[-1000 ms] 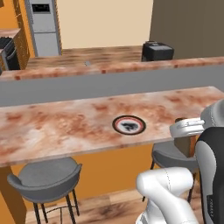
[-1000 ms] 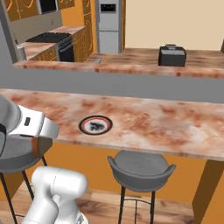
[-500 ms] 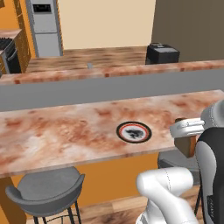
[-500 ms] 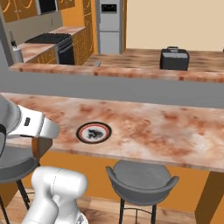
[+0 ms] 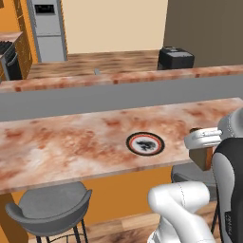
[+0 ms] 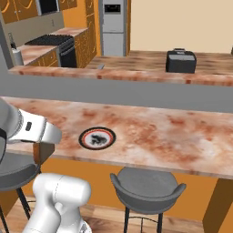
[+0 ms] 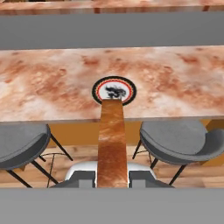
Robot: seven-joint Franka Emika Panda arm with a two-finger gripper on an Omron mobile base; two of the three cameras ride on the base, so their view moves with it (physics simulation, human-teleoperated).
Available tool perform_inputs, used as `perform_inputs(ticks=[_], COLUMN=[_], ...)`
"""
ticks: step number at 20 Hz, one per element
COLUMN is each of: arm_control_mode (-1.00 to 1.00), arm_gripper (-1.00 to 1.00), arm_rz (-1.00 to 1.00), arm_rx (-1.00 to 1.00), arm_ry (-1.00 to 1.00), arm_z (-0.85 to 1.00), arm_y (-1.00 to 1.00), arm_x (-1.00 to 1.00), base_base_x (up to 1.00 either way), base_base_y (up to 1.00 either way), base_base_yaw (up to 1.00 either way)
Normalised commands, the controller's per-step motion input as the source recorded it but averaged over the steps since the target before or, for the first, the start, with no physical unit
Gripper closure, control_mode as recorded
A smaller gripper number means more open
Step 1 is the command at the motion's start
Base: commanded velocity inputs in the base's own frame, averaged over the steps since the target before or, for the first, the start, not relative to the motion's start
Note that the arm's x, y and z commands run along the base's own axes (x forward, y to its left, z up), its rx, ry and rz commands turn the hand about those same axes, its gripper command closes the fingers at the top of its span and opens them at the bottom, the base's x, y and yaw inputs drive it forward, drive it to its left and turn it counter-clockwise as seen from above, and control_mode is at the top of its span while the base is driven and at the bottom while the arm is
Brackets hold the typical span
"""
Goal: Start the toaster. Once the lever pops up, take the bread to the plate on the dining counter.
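In the hand view my gripper point(image 7: 112, 177) is shut on the bread point(image 7: 112, 140), a brown slice seen edge-on that reaches toward the plate point(image 7: 114, 91). The plate point(image 5: 145, 143) point(image 6: 97, 138) lies near the front edge of the dining counter point(image 5: 71, 142) point(image 6: 182, 132) point(image 7: 43, 83). My gripper point(image 5: 201, 151) point(image 6: 43, 150) hangs just short of the counter's front edge, with the bread point(image 5: 200, 159) point(image 6: 43, 153) below the white hand. The toaster point(image 5: 175, 58) point(image 6: 180, 61) stands on the far counter.
Grey stools point(image 5: 50, 206) point(image 6: 146, 184) point(image 7: 175, 140) stand under the dining counter's overhang. A raised grey ledge point(image 5: 118, 95) backs the counter. A fridge point(image 5: 46, 28) and a stove point(image 6: 59, 48) stand far behind.
The whole picture shifted a little at first as the base closed in on the dining counter, then held still. The bread stays in the gripper.
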Motion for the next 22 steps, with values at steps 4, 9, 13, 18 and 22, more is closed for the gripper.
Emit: perform_inputs(ticks=[4,9,13,18,22], arm_control_mode=[-1.0,-1.0,-1.0,-1.0,-1.0], arm_gripper=[1.0,1.0,1.0,1.0,1.0], arm_rz=[0.0,0.0,0.0,0.02,0.03], arm_rx=[0.02,0.05,0.07,0.08,0.06], arm_ry=[0.0,0.0,0.0,0.02,0.02], arm_z=[0.0,0.0,0.0,0.0,-0.05], arm_y=[0.0,0.0,0.0,0.0,-0.02], arm_x=[0.41,0.66,0.64,0.52,0.44], base_base_x=[0.1,0.0,0.0,0.0,0.0], base_base_y=[0.0,0.0,0.0,0.0,0.0], base_base_yaw=[0.0,0.0,0.0,0.0,0.0])
